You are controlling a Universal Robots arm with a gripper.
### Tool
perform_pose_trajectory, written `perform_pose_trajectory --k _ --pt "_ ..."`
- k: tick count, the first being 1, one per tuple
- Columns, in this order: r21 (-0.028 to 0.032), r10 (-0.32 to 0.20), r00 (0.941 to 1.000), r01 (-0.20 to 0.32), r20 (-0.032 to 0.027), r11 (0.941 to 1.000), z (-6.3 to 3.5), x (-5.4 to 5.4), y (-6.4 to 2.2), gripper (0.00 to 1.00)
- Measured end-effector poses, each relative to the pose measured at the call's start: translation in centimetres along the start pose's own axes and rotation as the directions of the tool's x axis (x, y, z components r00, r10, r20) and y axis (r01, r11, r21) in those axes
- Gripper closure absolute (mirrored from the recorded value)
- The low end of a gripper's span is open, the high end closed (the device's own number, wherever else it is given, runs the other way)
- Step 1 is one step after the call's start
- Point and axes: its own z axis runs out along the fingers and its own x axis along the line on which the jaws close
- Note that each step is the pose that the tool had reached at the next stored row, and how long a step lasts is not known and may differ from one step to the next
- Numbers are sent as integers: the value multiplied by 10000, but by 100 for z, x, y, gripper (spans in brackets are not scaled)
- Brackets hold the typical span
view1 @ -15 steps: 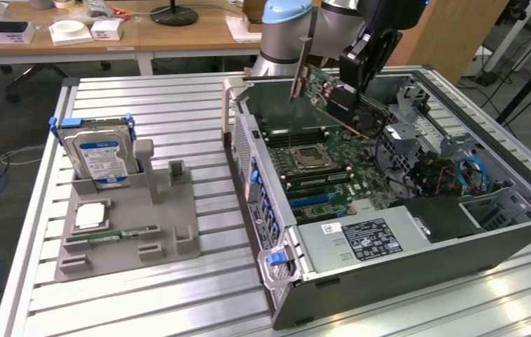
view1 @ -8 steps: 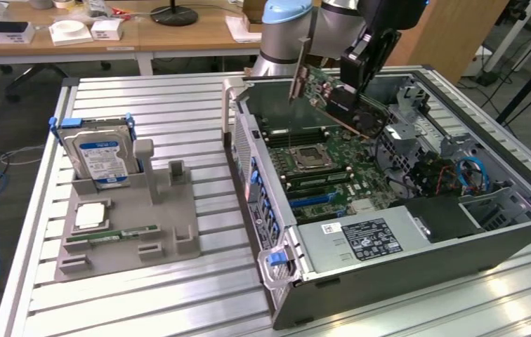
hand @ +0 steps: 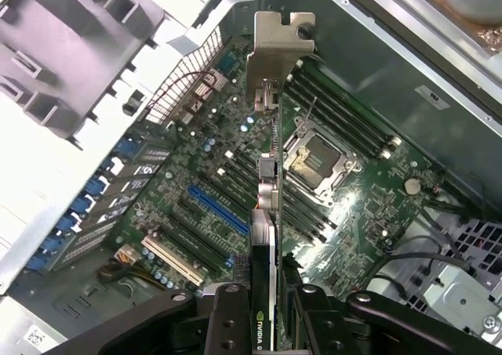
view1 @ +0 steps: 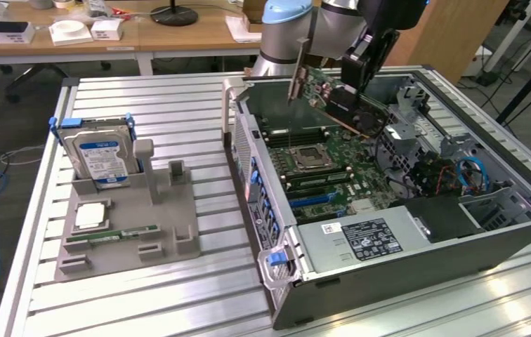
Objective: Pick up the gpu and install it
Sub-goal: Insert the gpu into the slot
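Wrist view: my gripper (hand: 267,312) is clenched on the graphics card (hand: 271,190), which I hold edge-on above the motherboard (hand: 196,175) inside the open computer case (view1: 275,232). I judge this the install step. Seating the card calls for lining its lower edge up with a slot. The card sits between my gripper's fingers, apparently clear of the board.

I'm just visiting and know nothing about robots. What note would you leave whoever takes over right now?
Gripper: shut on the gpu, a thin dark green circuit card with a silvery metal end bracket.
Where: gpu held tilted in the air above the green motherboard inside the open grey metal computer case.
Done: pickup; gpu is over the case.
Left: gpu not seated in any slot yet.
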Motion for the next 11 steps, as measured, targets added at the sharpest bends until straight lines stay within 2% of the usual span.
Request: perform_pose_trajectory --k 11 --pt "-3 -495 9988 495 -22 9988 1 0 0 74"
